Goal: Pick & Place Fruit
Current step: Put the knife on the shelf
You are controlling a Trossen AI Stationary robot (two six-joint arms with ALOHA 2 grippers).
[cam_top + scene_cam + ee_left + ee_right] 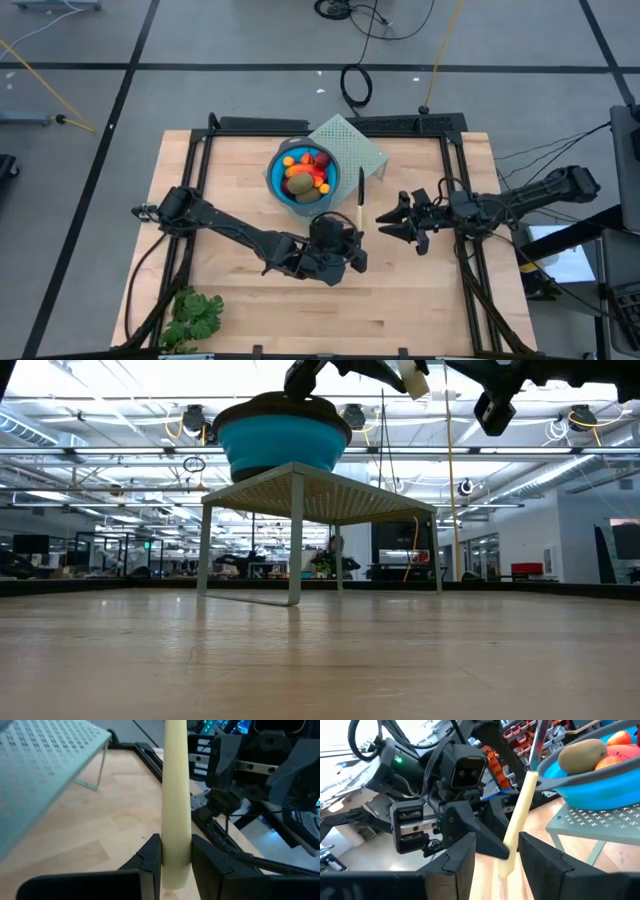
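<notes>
Left hand (352, 238) is clamped on the lower end of a pale cream stick (360, 197); in the left wrist view both fingers (151, 865) press its sides, and the stick (176, 800) runs out of frame at its far end. From this hand the fruit (305, 176) lies at about 11 o'clock in the high view, near but apart.

Right hand (392, 220) hangs just beside the stick at its 3 o'clock, fingers spread, gripping nothing (its wrist view shows the stick (519, 822) in the gap between its fingers).

Fruit: brown-green oval, orange and red pieces, heaped in a blue bowl (277, 180); lower pieces hidden by the heap. Bowl sits on a pale perforated rack (352, 144) on the bench (420, 300). A leafy green bunch (195, 317) lies at the bench's 7 o'clock corner.
</notes>
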